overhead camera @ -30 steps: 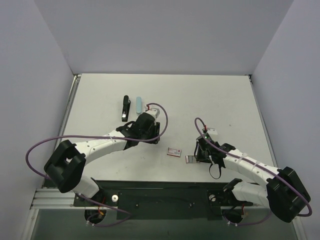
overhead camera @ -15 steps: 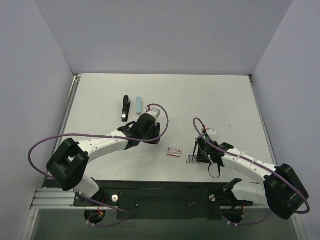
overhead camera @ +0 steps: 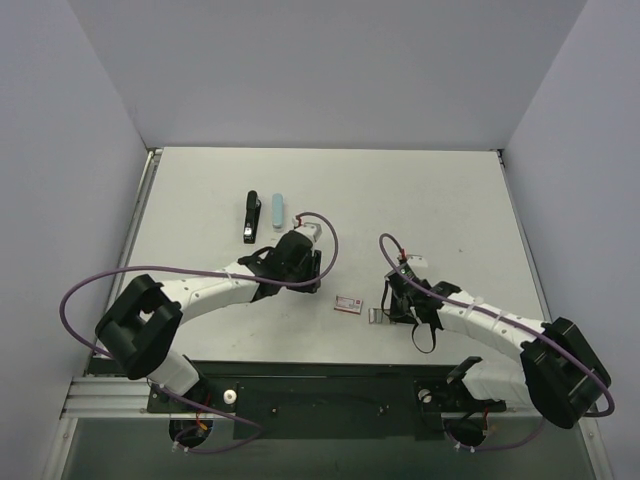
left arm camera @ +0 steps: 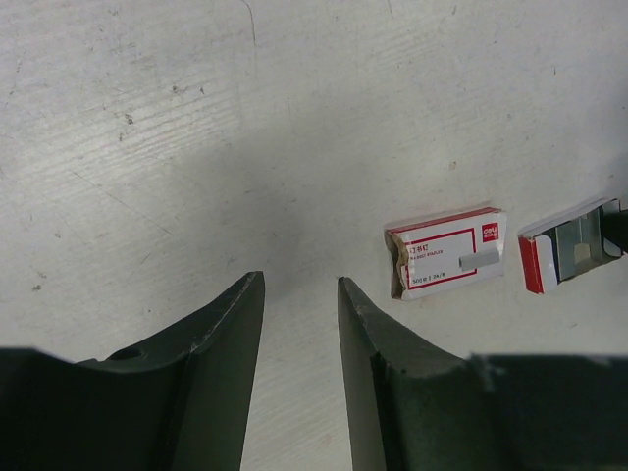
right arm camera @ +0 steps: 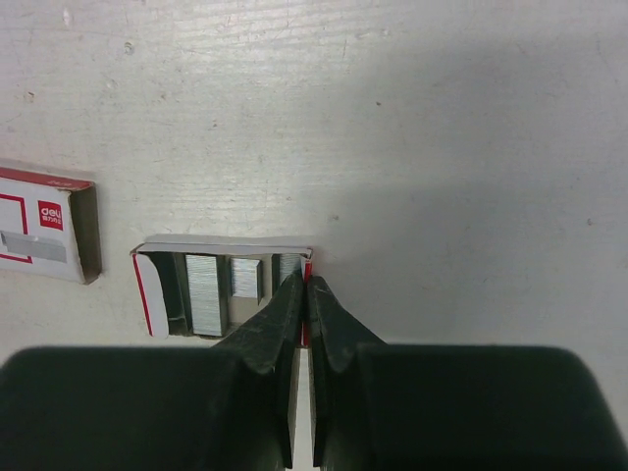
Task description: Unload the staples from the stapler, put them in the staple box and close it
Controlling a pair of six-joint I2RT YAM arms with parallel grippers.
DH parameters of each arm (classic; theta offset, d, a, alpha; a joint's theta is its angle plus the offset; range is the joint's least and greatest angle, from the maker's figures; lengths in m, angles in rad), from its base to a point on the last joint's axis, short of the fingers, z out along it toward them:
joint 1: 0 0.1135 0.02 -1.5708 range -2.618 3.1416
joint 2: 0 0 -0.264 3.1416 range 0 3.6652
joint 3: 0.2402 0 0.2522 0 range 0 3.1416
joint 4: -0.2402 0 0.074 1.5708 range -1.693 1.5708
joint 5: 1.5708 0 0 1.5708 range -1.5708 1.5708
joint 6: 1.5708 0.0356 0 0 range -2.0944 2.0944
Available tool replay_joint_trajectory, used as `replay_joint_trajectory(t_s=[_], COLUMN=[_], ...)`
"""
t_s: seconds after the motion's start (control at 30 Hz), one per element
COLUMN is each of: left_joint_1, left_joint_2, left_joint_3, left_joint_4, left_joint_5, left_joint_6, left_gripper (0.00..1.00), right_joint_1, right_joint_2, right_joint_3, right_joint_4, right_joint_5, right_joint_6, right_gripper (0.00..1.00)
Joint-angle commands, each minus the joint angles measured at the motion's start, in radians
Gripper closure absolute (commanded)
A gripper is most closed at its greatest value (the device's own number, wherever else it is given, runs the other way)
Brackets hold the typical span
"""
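The black stapler (overhead camera: 248, 218) lies at the back left with a light blue piece (overhead camera: 277, 210) beside it. My right gripper (right arm camera: 307, 285) is shut on the right wall of a small open grey-framed box (right arm camera: 147, 285) on the table. A short silver staples strip (right arm camera: 245, 278) lies inside it between longer strips (right arm camera: 206, 292). From above, this gripper (overhead camera: 385, 312) sits at the box (overhead camera: 376, 316). My left gripper (left arm camera: 299, 280) is open and empty over bare table, left of the boxes. In the top view it (overhead camera: 306, 282) is in front of the stapler.
A small red-and-white box (overhead camera: 348, 303) lies just left of the grey-framed box, and shows in the left wrist view (left arm camera: 446, 252) and the right wrist view (right arm camera: 44, 234). Purple cables loop from both arms. The table's near edge is close in front of the boxes.
My right gripper has shifted slightly left with the grey-framed box in it. My left arm has moved a little.
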Motion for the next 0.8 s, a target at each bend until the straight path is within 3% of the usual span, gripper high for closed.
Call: replay_joint_trajectory(t_s=[0.0,0.77], left_joint_1=[-0.012,-0.027], left_joint_2=[0.008,0.155], left_joint_3=[-0.007,0.021], left_joint_4=[0.039,0.084], left_joint_5=[0.002,0.065], left_joint_6=[-0.005,-0.005], left_gripper=[0.54,0.57], right_joint_1=[0.020,0.045], right_joint_2=[0.032,0.126], right_joint_3=[0.018,0.085], right_joint_4=[-0.040,-0.026], right_joint_5=[0.018,0.084], right_joint_6=[0.026,0.087], right_gripper=[1.00,1.00])
